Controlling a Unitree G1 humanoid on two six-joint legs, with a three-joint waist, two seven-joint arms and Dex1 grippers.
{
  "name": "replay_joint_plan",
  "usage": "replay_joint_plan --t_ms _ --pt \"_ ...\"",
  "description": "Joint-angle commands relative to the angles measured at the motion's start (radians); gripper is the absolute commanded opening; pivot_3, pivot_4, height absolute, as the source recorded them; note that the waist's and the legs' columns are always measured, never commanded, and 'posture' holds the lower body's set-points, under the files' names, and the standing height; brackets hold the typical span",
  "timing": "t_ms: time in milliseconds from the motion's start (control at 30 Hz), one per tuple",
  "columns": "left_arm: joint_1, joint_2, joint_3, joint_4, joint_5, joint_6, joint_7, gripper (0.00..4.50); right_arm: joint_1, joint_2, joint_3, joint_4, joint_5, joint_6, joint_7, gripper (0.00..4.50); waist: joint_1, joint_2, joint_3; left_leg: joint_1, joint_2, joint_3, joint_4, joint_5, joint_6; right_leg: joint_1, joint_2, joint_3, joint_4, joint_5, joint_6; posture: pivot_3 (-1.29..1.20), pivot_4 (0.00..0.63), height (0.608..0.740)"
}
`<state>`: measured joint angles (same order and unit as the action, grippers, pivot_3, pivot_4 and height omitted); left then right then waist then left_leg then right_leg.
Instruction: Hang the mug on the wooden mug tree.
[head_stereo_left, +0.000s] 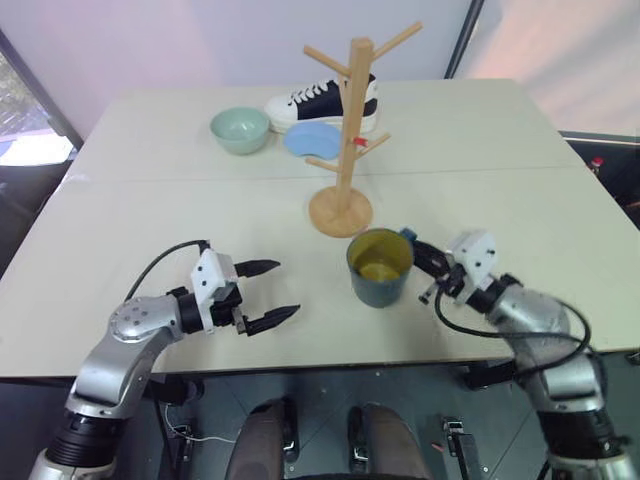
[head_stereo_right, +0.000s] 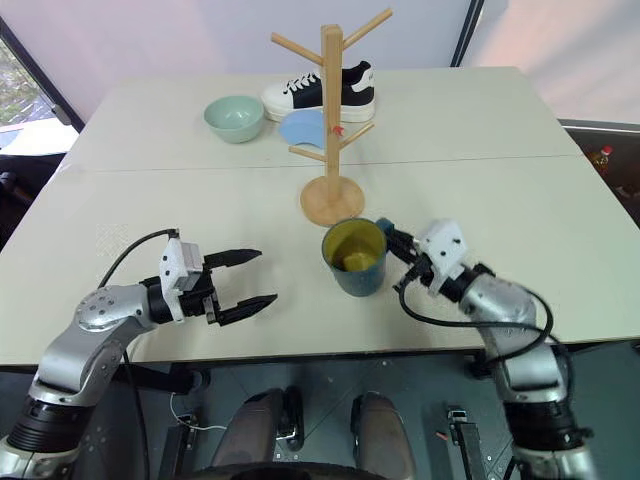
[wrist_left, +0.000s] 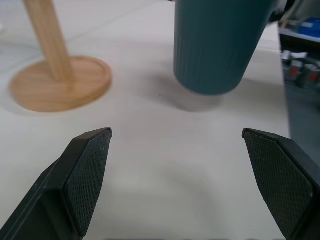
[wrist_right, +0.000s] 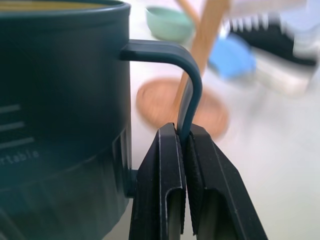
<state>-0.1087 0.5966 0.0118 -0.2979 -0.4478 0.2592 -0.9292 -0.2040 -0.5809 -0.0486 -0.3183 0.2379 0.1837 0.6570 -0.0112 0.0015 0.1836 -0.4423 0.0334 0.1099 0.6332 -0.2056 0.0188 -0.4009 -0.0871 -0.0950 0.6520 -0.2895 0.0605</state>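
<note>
- My right claw (wrist_right: 186, 145) is clamped on the handle of the mug (head_stereo_left: 380, 268), which hangs just ahead of it
- Left claw (head_stereo_left: 272, 292) stands open, empty
- I'd carry the handle loop up over a peg of the wooden mug tree (head_stereo_left: 345, 130) beyond, keeping the pinch firm

Mug (wrist_right: 60, 100) wall: raised letters "…rtable" (start cut off).

Left gripper (head_stereo_left: 272, 293) held level above table, fingers (wrist_left: 89, 175) wide apart. Right gripper (wrist_right: 184, 145) level, fingers pressed together, pointing forward and left.
</note>
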Motion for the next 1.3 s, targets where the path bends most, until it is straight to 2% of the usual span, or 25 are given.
replay_joint_plan --t_ms 33,200,500,800,1300 --pt "-0.043 -0.008 0.042 0.011 -0.006 -0.035 0.017 4.5 -0.149 -0.056 0.027 -0.061 -0.048 0.096 -0.006 0.05 0.0 0.001 0.0 0.0 0.0 0.0 0.0 0.0 0.0 0.0 0.0 0.0 0.0 0.0 0.0 0.0 0.15 0.73" --pt "-0.09 -0.026 0.076 0.012 -0.04 -0.029 0.037 4.5 -0.377 -0.125 0.107 -0.013 -0.162 0.209 -0.006 0.05 0.001 -0.001 0.0 -0.002 -0.001 0.0 0.001 0.002 0.003 -0.001 -0.001 0.0 0.0 0.0 0.0 0.0 0.15 0.73" --pt "-0.122 -0.04 0.107 -0.04 -0.087 -0.004 0.076 4.5 -0.546 -0.125 0.168 0.075 -0.231 0.242 0.023 0.05 -0.003 -0.001 0.0 -0.002 -0.001 0.001 0.0 0.003 0.004 -0.002 0.0 -0.001 0.002 0.001 0.002 0.0 0.15 0.73" --pt "-0.157 -0.037 0.138 -0.091 -0.157 0.052 0.124 4.5 -0.624 -0.1 0.191 0.157 -0.259 0.204 0.043 0.05 -0.002 -0.001 0.0 -0.002 -0.001 0.001 0.003 0.004 0.003 -0.002 0.0 -0.001 0.006 0.001 0.002 0.0 0.15 0.73" --pt "-0.172 -0.049 0.122 -0.092 -0.151 0.058 0.138 4.5 -0.74 -0.031 0.275 0.326 -0.368 0.208 0.04 0.05 -0.002 -0.001 0.0 -0.002 0.0 0.001 0.01 0.004 0.003 -0.002 0.0 -0.001 0.012 0.001 0.002 0.0 0.15 0.73"
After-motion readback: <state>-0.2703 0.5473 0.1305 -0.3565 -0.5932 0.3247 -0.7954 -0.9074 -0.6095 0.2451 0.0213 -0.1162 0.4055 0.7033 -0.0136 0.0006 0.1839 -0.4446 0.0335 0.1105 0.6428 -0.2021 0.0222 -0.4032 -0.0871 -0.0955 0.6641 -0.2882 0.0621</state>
